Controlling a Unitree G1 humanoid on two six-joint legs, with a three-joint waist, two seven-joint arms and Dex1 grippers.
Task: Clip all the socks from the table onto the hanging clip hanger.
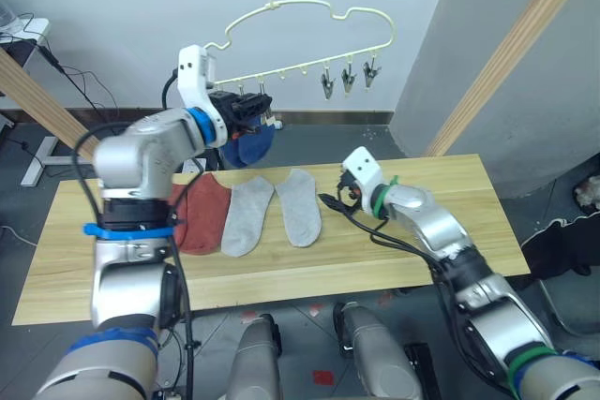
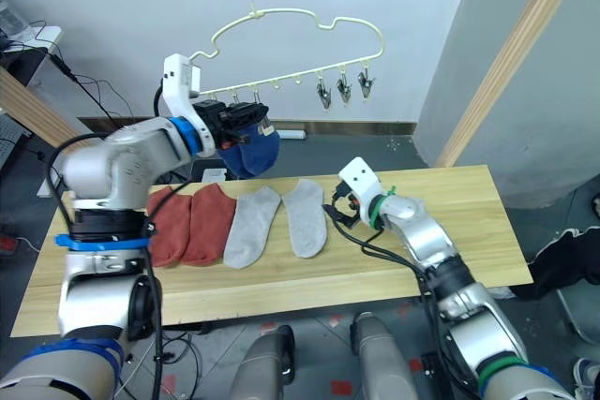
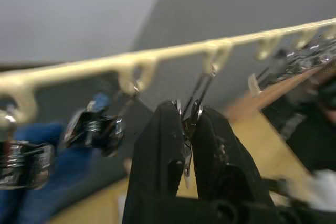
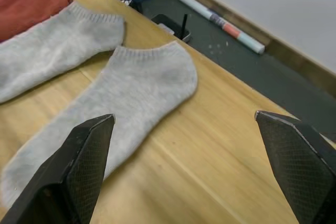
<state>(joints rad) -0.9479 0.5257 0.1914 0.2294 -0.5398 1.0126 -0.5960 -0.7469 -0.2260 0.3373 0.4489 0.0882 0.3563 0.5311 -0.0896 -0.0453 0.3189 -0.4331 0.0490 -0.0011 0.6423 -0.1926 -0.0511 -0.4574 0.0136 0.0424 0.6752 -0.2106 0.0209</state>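
My long wooden table (image 2: 450, 231) has four socks lying flat on it in a row. Two red socks (image 2: 192, 224) touch each other, and two grey socks (image 2: 277, 219) lie just beside them.

Both arms are showing silver-grey metal shells w/ black joints. Left arm (image 2: 122, 161) is wearing blue bands at wrist and elbow; right arm (image 2: 422, 241) is wearing green bands. White wrist blocks, black cables looping along each. Right gripper (image 4: 194, 166) fingers (image 4: 84, 166) are showing black, cross-hatched pads.
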